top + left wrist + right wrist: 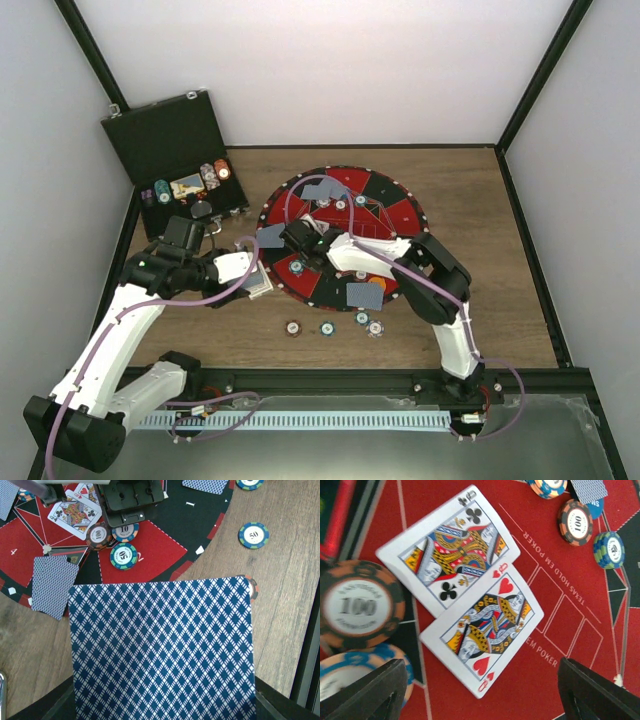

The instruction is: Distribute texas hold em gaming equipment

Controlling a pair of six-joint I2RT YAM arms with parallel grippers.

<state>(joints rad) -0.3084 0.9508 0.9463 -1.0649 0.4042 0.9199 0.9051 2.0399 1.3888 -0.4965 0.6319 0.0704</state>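
My left gripper (252,274) is shut on a stack of blue-diamond-backed playing cards (162,650) at the mat's left edge; the stack hides its fingers. My right gripper (480,700) stands open low over the round red-and-black mat (402,214), with nothing between its fingers (365,695). Just ahead of it two cards lie face up, a queen of clubs (450,550) and a queen of hearts (482,630). A brown 100 chip (360,605) and a blue-edged chip (340,675) sit beside its left finger. A teal 50 chip (123,556) and a face-down card (52,585) also lie on the mat.
The open black case (175,150) stands at the back left with more chips in its tray. Several chips (327,328) lie in a row on the wooden table in front of the mat. Face-down cards (365,293) rest on other mat sectors.
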